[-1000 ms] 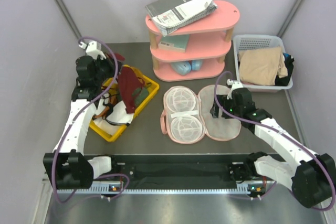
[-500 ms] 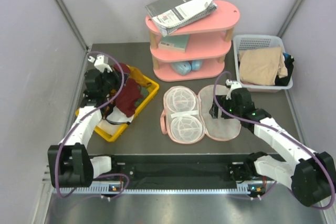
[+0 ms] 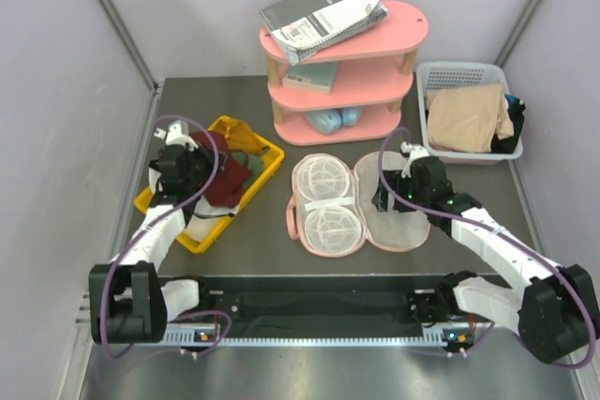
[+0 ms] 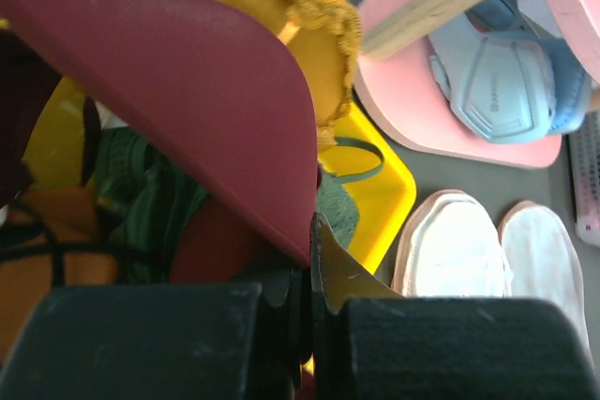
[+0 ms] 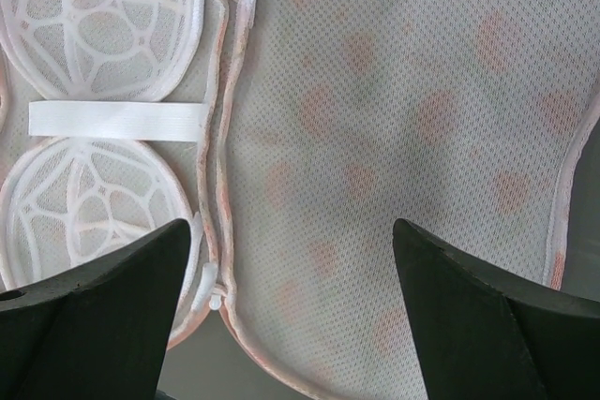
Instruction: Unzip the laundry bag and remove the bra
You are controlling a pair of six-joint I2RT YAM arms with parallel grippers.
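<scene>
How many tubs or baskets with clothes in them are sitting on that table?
2. A yellow bin sits on the left, piled full; a white lattice basket sits at the back right, holding a beige cloth. I see no others, hidden or otherwise.

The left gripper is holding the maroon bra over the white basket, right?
Not quite. The left gripper does hold the maroon bra, but over the yellow bin instead. The top view shows it.

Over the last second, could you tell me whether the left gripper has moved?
Yes. The left gripper, shut on the bra, has come toward the arm bases, from the yellow bin's far edge to over its middle.
</scene>
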